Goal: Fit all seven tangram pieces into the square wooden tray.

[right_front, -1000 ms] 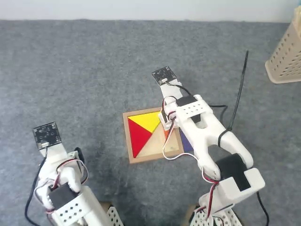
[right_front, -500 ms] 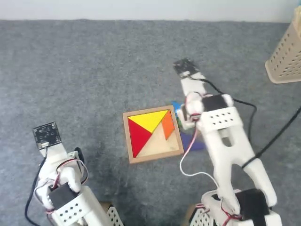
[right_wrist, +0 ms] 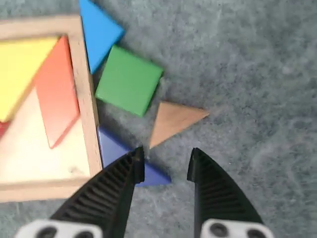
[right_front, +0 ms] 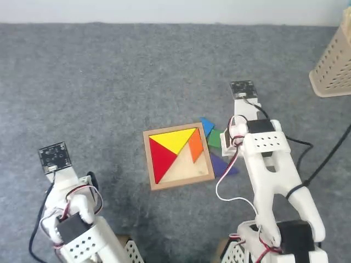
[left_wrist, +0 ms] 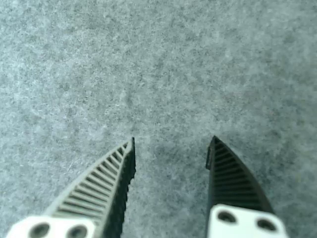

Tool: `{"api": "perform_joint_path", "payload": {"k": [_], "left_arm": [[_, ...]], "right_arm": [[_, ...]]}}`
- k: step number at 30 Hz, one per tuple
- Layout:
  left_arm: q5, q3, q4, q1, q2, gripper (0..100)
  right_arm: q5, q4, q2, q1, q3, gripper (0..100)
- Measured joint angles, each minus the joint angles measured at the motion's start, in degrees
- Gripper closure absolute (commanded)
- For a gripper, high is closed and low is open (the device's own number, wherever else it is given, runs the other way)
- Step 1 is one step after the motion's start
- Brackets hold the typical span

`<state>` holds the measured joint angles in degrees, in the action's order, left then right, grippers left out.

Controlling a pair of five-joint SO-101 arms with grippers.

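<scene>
Three pieces in my tray, four outside on its right.

In the tray (right_front: 183, 182), the first large triangle (right_front: 174, 140) lies along the far wall, the second large triangle (right_front: 160, 159) along the left wall, and the parallelogram (right_front: 196, 148) against the right wall. Outside, the corner triangle (right_front: 207, 127) sits by the far right corner, with the square (right_front: 214, 137) just nearer. The small triangle (right_wrist: 174, 121) lies right of the square. The wall-side triangle (right_front: 221, 164) lies against the right wall. My right gripper (right_wrist: 166, 158) hangs over those last two.
</scene>
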<state>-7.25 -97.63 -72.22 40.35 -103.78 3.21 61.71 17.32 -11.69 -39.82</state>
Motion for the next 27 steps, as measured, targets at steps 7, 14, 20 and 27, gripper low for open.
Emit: {"api": "perform_joint_path", "payload": {"k": [7,14,20,27], "left_arm": [[0.00,0.00,0.00,0.00,0.00,77],[0.00,0.00,0.00,0.00,0.00,77],[0.00,0.00,0.00,0.00,0.00,77],[0.00,0.00,0.00,0.00,0.00,77]], "right_arm": [[7.30,-0.53,-12.31,0.70,6.51,85.4],[17.93,-0.53,-19.87,3.60,13.89,85.3],[18.46,-0.53,-23.47,4.92,15.56,85.3],[18.46,-0.26,-24.18,2.29,15.56,85.3]]}}
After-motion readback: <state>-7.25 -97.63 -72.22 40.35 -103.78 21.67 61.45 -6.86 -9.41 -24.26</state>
